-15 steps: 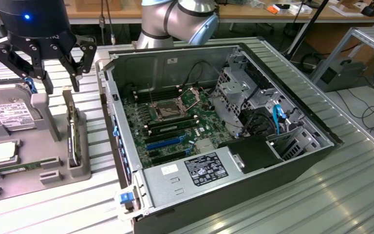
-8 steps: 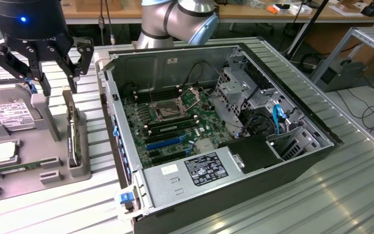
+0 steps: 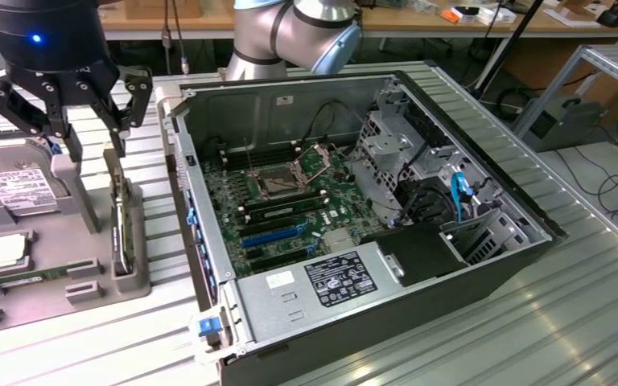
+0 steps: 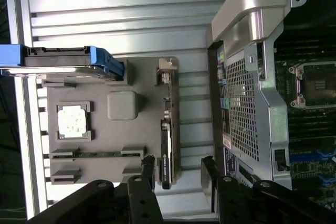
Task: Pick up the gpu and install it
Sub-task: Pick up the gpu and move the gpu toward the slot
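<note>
The gpu (image 3: 125, 219) is a thin black card that stands on its edge in a slot of the grey holder (image 3: 73, 273), to the exterior view's left of the computer case. In the wrist view the gpu (image 4: 165, 153) is seen edge-on, running along the holder's (image 4: 121, 77) side. My gripper (image 3: 89, 138) hangs above the middle of the card. Its fingers are open and hold nothing. In the wrist view the gripper (image 4: 178, 170) straddles the line of the card with a gap on both sides. The blue card slots (image 3: 271, 235) on the motherboard are bare.
The holder also carries a hard drive (image 3: 14, 189) with a blue frame (image 4: 63, 59), a square processor chip (image 4: 72, 120) and a memory stick (image 4: 97, 153). The open computer case (image 3: 212, 241) lies on the ribbed metal table (image 3: 566, 322), its wall close beside the card.
</note>
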`<action>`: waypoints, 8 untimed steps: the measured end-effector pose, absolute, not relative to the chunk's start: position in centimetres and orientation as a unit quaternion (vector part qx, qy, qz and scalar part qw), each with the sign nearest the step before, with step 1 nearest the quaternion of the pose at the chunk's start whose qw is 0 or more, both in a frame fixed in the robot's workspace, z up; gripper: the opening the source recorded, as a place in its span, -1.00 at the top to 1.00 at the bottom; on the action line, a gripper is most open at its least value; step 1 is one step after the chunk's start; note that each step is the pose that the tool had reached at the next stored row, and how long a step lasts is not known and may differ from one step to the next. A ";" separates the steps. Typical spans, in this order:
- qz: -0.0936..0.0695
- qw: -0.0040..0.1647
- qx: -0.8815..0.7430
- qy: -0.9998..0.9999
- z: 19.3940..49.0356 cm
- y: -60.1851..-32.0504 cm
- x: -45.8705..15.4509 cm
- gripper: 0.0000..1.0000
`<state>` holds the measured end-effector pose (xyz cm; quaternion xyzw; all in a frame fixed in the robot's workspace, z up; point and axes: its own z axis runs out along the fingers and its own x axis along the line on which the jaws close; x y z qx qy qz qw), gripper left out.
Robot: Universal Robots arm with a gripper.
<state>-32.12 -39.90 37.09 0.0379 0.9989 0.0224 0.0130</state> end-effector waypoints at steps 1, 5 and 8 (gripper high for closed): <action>0.022 0.013 0.038 0.999 37.1 -39.9 -32.1 0.04; 0.022 0.013 0.038 0.999 36.9 -39.9 -32.2 0.04; 0.022 0.013 0.038 0.999 36.8 -39.9 -32.3 0.04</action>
